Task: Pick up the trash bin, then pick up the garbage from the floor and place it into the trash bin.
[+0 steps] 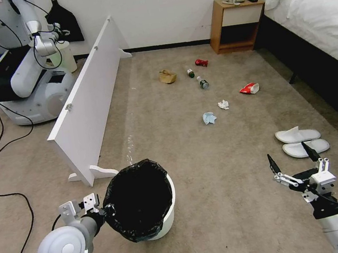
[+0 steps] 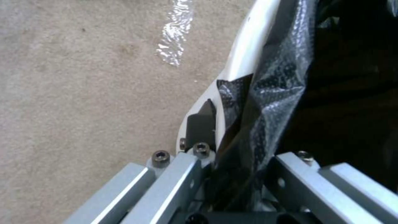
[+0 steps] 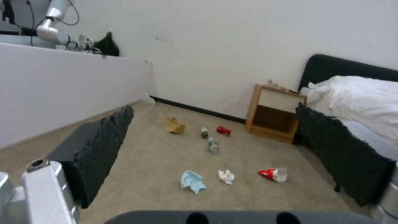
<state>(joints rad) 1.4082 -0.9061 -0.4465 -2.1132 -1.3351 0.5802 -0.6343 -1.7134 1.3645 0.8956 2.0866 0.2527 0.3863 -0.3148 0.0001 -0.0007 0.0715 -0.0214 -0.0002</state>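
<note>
Head view puts the trash bin [image 1: 145,200] on the carpet just in front of the robot, with the left claw [image 1: 105,211] at its near-left rim. In the left wrist view, 1 finger [image 2: 201,124] lies against the bin's white outer wall and the black liner [image 2: 265,102] runs between the 2 sides of the claw, so it looks clamped on the rim. The right claw [image 1: 292,160] hangs low on the right with its fingers wide apart, near the 2 white slippers [image 1: 301,140].

The rest of the garbage lies farther out on the floor: a blue mask [image 1: 209,118], a crumpled tissue [image 1: 223,104], a red-white packet [image 1: 249,88], 2 bottles [image 1: 197,78], a red wrapper [image 1: 201,62] and a tan paper bag [image 1: 168,76].

The main risk, as I judge it, is the grip: if it holds mostly crinkly liner rather than hard rim, the bag could slide and the bin drop or tilt when lifted. Held at only 1 side, the bin may also swing.
</note>
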